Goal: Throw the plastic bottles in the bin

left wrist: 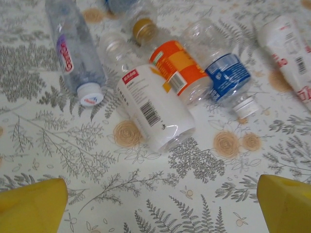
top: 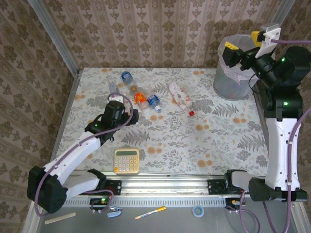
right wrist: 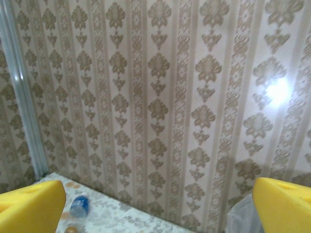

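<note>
Left claw (top: 116, 99) is spread wide with nothing in it, hanging low over the surface (top: 204, 145) just short of the bottle cluster. Right claw (top: 244, 41) is also spread and empty, up over the bin (top: 227, 85) at the far right corner, pointing at the wall.

The plastic bottles (top: 141, 97) lie on their sides at far left-centre of the surface, well apart from the bin. From the left wrist:
- The white-label bottle (left wrist: 155, 114) is nearest, straight ahead of the yellow fingers (left wrist: 29, 206).
- The orange-label bottle (left wrist: 177, 68) touches its right side.
- The blue-label bottle (left wrist: 226, 77) is beside that.
- The clear bottle (left wrist: 73, 48) with a white cap is off to the left.
- The red-print bottle (top: 179, 94) sits apart on the right.

Handling guess: they look empty and thin-walled, so very light, squashy and slick. Being round, they'll roll or squirt out if pinched off-centre.

I'd take the white-label one first, across the body at mid-label, jaws square to its long axis, not at the neck. Close gently, since the walls will likely buckle. Main risk is a finger nudging the orange neighbour, because the two touch.
</note>
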Robot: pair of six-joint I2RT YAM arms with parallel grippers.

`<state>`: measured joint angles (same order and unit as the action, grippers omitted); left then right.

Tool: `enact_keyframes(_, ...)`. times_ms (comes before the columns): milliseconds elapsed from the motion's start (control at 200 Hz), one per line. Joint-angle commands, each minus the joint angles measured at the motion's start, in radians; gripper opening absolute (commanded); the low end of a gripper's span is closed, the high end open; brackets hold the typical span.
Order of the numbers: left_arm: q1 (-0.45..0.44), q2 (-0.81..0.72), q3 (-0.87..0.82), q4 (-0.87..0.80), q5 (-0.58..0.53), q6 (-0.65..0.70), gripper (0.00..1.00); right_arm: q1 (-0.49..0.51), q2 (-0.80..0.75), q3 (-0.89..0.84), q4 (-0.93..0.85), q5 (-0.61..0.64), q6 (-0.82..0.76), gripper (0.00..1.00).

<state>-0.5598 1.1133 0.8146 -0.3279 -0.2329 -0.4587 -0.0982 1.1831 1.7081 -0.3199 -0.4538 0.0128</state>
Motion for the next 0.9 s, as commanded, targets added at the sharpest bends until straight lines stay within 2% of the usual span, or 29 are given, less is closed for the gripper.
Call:
enact_keyframes(0,0.022,0.071,0.067,-0.047,0.026,-0.074,1.0,0.018,-0.042,-0.061,0.042,-0.06,0.039,1.0)
enact_keyframes(240,0.042,0.284,0.18,-0.037,0.038,-0.104,1.0,0.062,-0.13,-0.216,0.048,-0.074,0.058,1.0)
enact_keyframes(335,0.063,0.363,0.205,-0.014,0.056,-0.122,1.0,0.117,-0.158,-0.261,0.004,-0.08,0.064,1.0)
enact_keyframes(510,0.086,0.472,0.252,0.034,0.088,-0.13,1.0,0.239,-0.236,-0.381,-0.044,0.002,0.029,1.0)
enact_keyframes(895,0.098,0.6,0.272,0.136,0.162,-0.142,0.97,0.275,-0.29,-0.415,-0.131,0.066,0.019,1.0)
